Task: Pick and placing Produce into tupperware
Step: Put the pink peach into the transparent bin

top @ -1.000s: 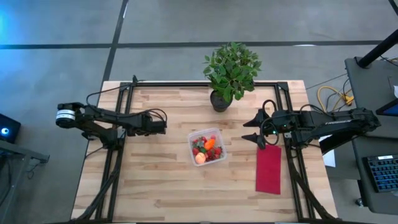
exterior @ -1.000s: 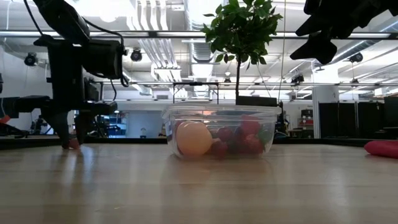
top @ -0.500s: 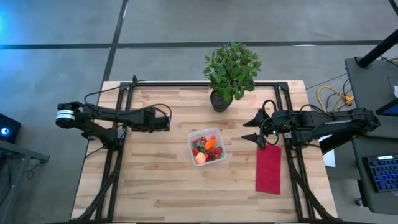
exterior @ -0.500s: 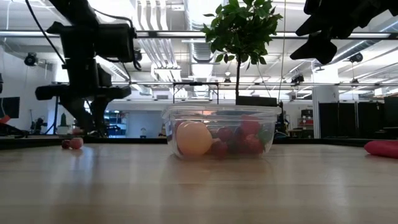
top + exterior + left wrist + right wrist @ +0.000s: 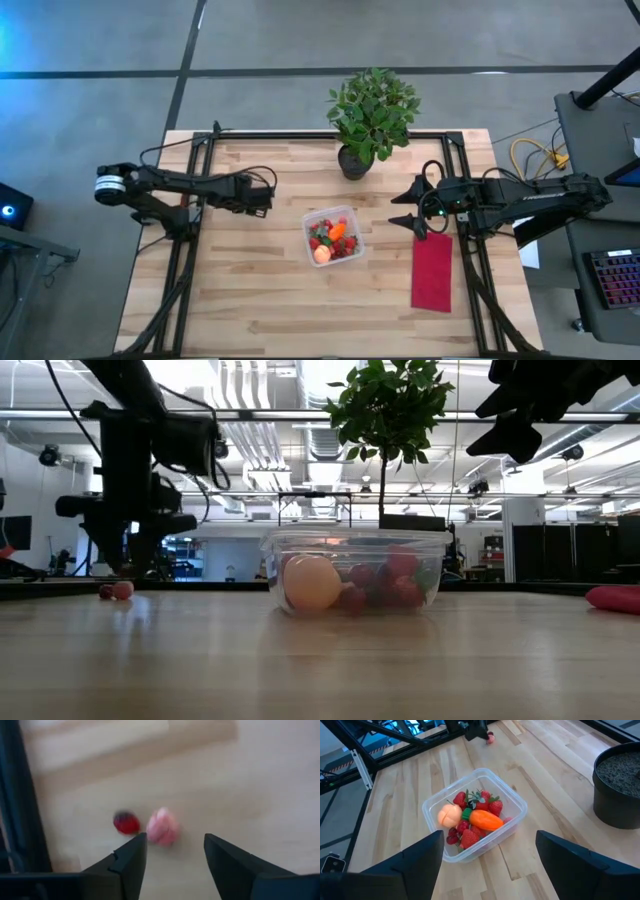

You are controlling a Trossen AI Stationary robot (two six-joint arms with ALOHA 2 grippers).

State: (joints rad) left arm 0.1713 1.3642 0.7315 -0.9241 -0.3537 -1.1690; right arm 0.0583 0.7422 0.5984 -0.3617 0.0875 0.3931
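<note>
Now, L gripper (image 5: 268, 196) at table's 10 o'clock, jaws apart, empty; w/ 2 loose bits on wood just ahead: red berry (image 5: 126, 823) touching pink piece (image 5: 162, 826). Tub (image 5: 335, 236) at table centre, holding peach (image 5: 449, 814), carrot (image 5: 485, 819), strawberries (image 5: 470, 838). R gripper (image 5: 400, 208) at 3 o'clock, jaws wide, empty, near red cloth (image 5: 432, 272). Plant (image 5: 371, 118) at 12 o'clock.
</note>
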